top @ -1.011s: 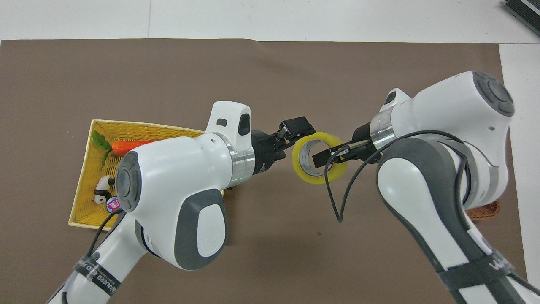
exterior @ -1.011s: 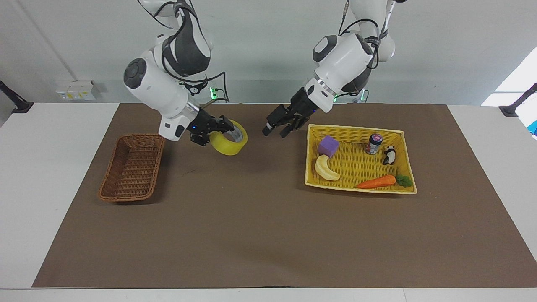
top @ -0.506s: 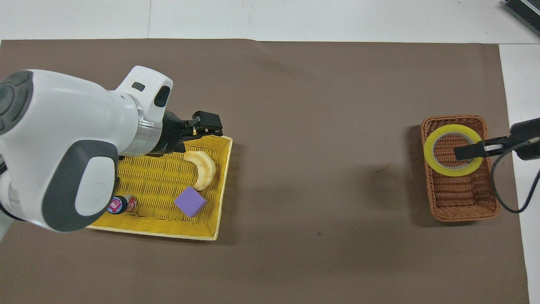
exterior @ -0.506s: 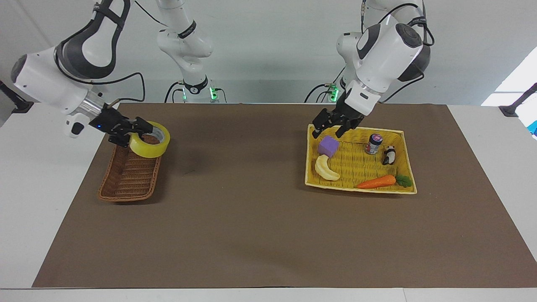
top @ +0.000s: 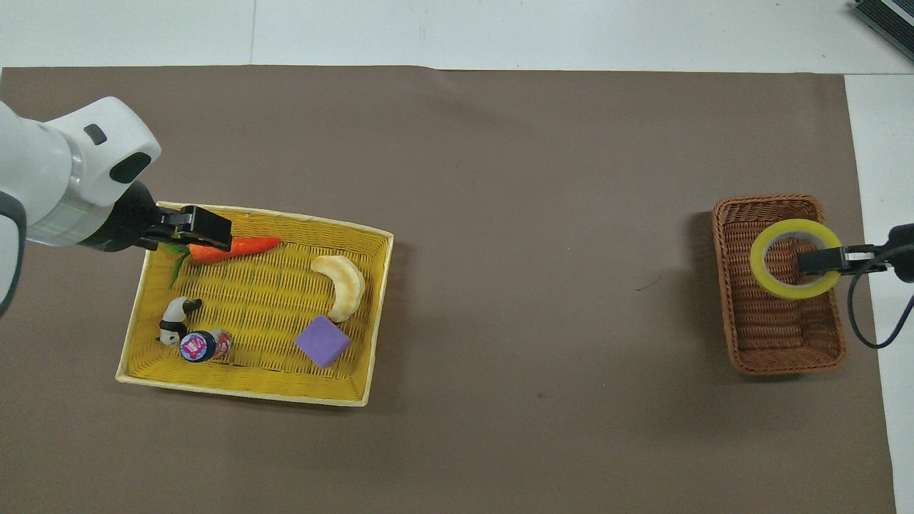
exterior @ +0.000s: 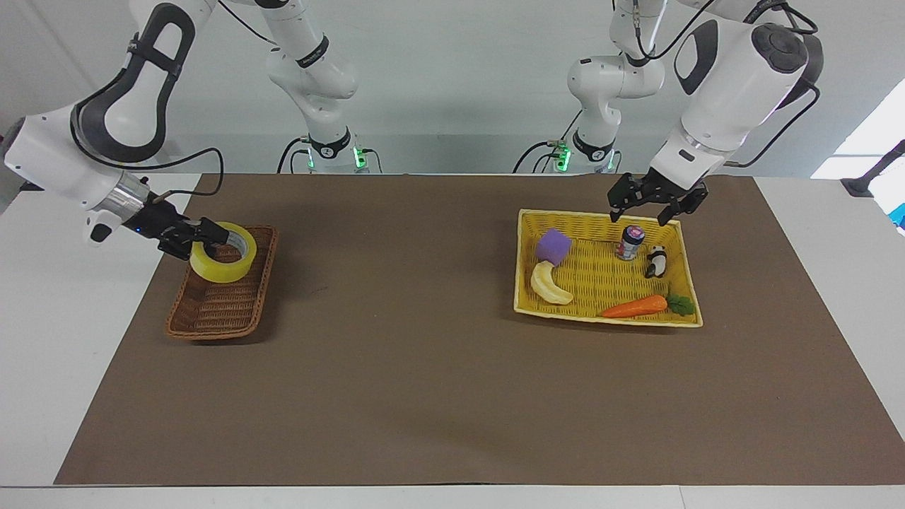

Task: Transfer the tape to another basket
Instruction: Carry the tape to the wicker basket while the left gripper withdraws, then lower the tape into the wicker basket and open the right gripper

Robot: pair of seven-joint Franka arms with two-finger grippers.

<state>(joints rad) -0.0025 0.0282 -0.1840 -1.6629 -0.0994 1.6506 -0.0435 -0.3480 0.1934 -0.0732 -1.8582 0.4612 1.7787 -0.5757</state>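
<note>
Two grippers are up: my right gripper has its fingers clamped on the wall of the tape, one inside the core, holding it over the brown basket. I should lower until the roll rests on the weave, then release. My left gripper waits empty, fingers spread, over the yellow tray.

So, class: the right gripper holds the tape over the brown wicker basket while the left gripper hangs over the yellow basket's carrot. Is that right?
Yes. In the overhead view the left gripper hangs over the carrot. The right gripper does hold the tape over the brown wicker basket.
</note>
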